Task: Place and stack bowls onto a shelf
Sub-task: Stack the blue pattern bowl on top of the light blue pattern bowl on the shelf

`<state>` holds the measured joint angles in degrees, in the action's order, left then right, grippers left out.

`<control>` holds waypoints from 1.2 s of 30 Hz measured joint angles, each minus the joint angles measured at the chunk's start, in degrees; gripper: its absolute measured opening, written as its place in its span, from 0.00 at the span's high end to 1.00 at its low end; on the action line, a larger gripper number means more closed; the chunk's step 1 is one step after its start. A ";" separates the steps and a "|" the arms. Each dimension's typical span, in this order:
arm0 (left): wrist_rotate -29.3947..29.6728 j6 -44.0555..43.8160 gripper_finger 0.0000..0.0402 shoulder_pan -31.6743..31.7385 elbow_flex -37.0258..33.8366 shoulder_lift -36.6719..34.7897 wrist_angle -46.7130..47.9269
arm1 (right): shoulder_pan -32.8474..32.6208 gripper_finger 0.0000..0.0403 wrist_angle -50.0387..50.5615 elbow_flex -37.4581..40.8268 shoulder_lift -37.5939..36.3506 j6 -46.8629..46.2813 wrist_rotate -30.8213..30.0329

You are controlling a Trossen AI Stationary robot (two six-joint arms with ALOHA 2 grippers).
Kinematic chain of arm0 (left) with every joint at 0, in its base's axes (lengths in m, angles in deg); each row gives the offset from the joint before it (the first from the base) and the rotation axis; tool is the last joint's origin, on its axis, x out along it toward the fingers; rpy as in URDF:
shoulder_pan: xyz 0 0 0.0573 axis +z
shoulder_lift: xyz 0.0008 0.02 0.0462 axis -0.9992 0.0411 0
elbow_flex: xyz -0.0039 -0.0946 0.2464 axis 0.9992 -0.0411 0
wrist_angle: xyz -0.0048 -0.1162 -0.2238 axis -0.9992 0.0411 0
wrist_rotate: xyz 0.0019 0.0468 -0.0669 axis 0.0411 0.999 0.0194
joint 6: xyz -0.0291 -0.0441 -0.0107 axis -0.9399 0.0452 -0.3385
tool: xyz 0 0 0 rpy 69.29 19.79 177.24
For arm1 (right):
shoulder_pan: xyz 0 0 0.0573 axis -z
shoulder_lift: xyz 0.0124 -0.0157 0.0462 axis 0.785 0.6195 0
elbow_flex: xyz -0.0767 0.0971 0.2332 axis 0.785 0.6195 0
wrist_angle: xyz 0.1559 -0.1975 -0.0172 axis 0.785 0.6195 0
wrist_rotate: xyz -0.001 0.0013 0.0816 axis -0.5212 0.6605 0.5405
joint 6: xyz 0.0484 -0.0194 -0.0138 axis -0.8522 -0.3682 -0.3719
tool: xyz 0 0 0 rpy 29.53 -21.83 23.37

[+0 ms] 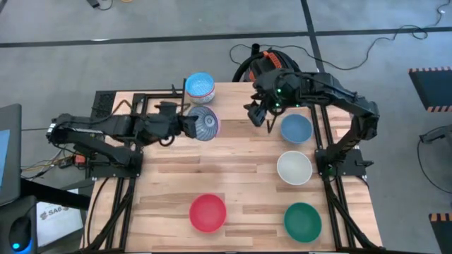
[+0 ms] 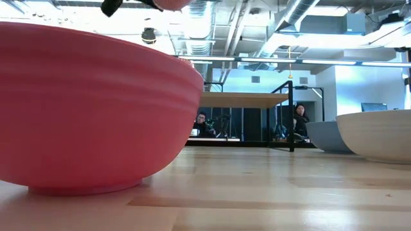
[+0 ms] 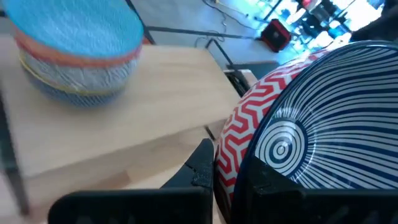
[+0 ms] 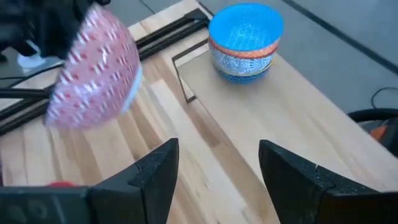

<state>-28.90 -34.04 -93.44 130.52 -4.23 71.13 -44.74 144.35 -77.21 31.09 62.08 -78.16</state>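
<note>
My left gripper (image 1: pixel 189 125) is shut on a bowl (image 1: pixel 205 124) with a blue-and-white striped inside and a red zigzag outside. It holds the bowl tipped on its side, just on the near side of the shelf (image 3: pixel 124 124). A stack of bowls (image 1: pixel 200 86) with a light blue one on top stands on the shelf board; it also shows in the left wrist view (image 3: pixel 74 50) and the right wrist view (image 4: pixel 245 40). My right gripper (image 4: pixel 217 168) is open and empty, in the air to the right of the held bowl (image 4: pixel 93 68). My left gripper holds the patterned bowl by its rim (image 3: pixel 239 155), with one finger (image 3: pixel 199 168) on the red zigzag outside and the other (image 3: pixel 267 186) on the striped inside. The fingers come level from the table's left. The bowl is lifted clear and tilted on its side.
A blue bowl (image 1: pixel 296 128), a white bowl (image 1: pixel 294 167), a teal green bowl (image 1: pixel 302 219) and a red bowl (image 1: pixel 208 212) stand on the slatted table. The red bowl (image 2: pixel 96 109) fills the left of the low view. People sit in the room behind.
</note>
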 joint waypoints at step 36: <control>-39.28 23.97 0.99 47.05 29.18 17.66 20.74 | 4.81 0.38 6.63 0.98 -0.07 -5.12 3.05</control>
<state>-68.19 -10.07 -46.39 159.70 13.43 91.87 -39.93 150.98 -76.23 31.03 56.96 -75.11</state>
